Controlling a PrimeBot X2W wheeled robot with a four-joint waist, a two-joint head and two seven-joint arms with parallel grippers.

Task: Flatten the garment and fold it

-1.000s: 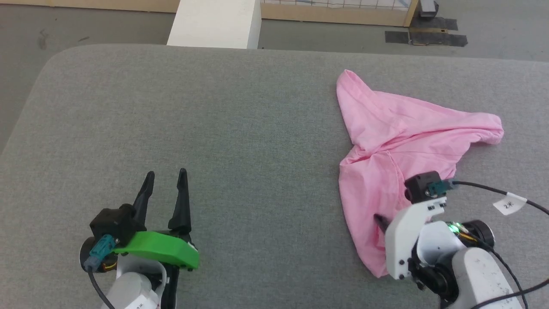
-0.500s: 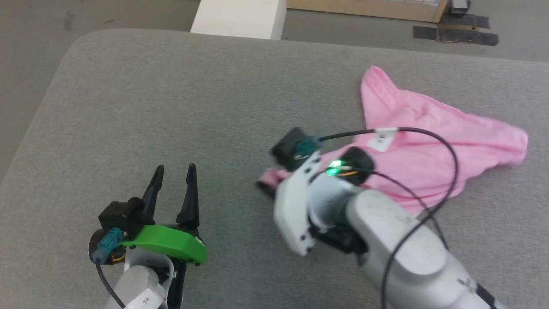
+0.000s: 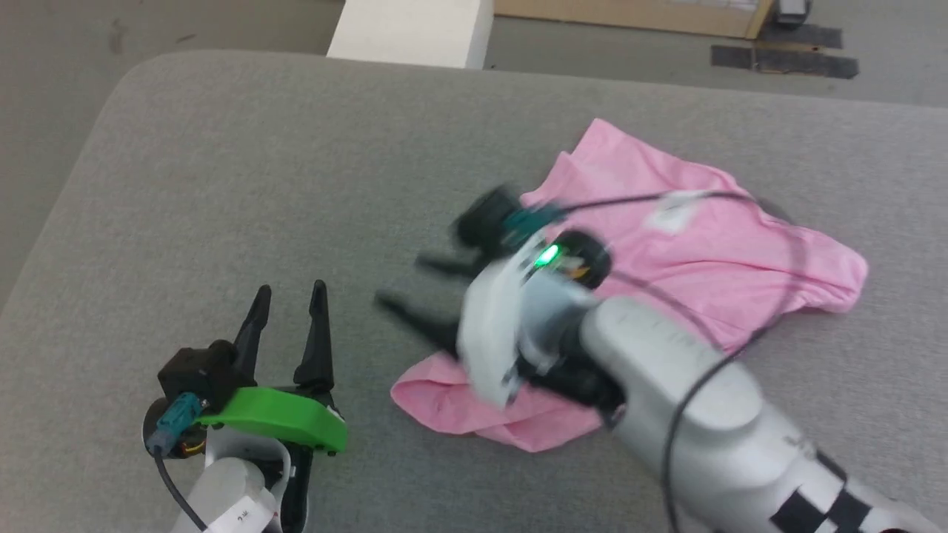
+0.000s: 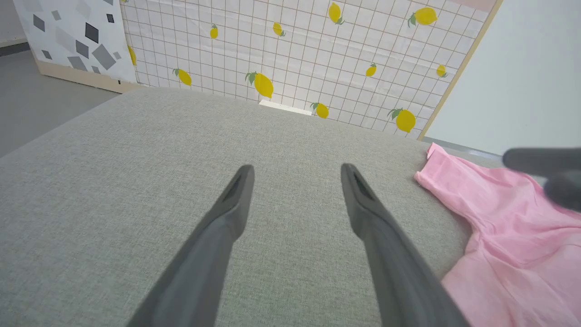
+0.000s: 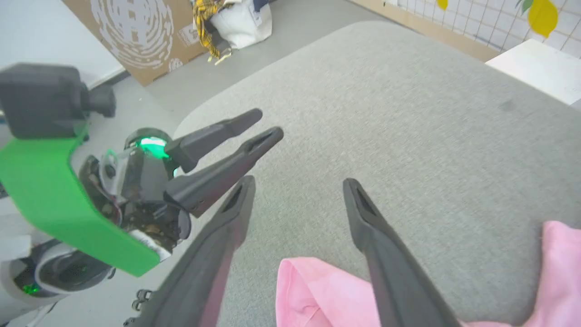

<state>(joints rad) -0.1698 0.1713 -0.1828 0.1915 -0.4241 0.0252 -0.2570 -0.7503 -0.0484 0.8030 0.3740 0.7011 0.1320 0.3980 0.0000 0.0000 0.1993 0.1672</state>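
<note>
1. The right gripper [image 3: 400, 283] has its two dark fingers spread wide with nothing between them. The head view blurs it, but its wrist view shows the gap plainly.
2. The pink garment [image 3: 711, 252] lies crumpled on the grey padded table [image 3: 296, 163], mostly behind this gripper's fingertips and under its forearm. One rounded lobe sits beneath the finger roots.
3. The garment's long axis runs on a slant, from that near lobe away to the far right corner. The right gripper's fingers point off the cloth's left end, towards bare table.
4. The left gripper [image 3: 289, 290] is also open and empty, held above the table. The garment lies to its right, with the near lobe close by but apart from it.
5. Judgement: the right arm is nearer. To spread the cloth it must draw back over the lobe, while the left gripper reaches sideways to its right.
</note>
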